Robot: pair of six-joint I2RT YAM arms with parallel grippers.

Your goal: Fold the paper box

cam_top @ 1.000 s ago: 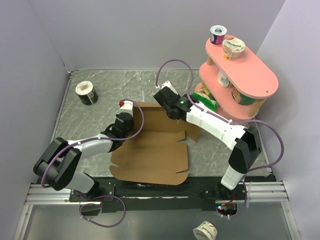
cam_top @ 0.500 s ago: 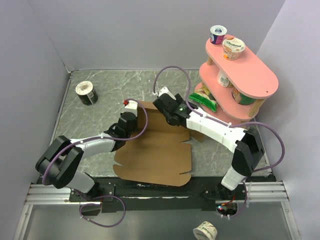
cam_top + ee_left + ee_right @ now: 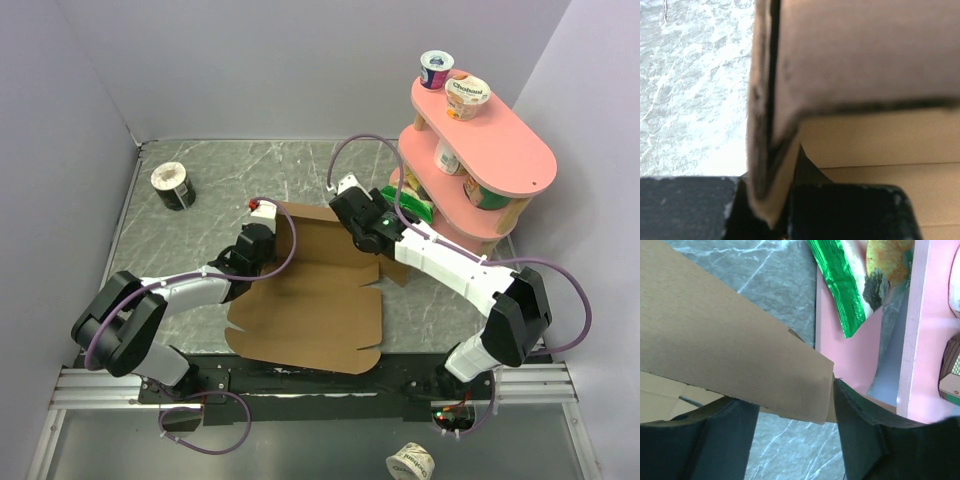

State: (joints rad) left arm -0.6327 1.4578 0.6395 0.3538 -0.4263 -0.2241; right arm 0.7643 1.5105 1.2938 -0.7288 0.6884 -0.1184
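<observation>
the paper box (image 3: 305, 310), a partly folded brown sheet, lies on the table (image 3: 170, 245) near my bases. my left jaws are clamped on its left flap (image 3: 765, 150), likely to hold that fold up. farther back, my right jaws stand apart astride its right flap (image 3: 740, 355), not gripping.

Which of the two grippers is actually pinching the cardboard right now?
The left gripper: it is clamped shut on a raised flap of the paper box. The right gripper stands open, with a flap corner between its jaws, unclamped.
</observation>
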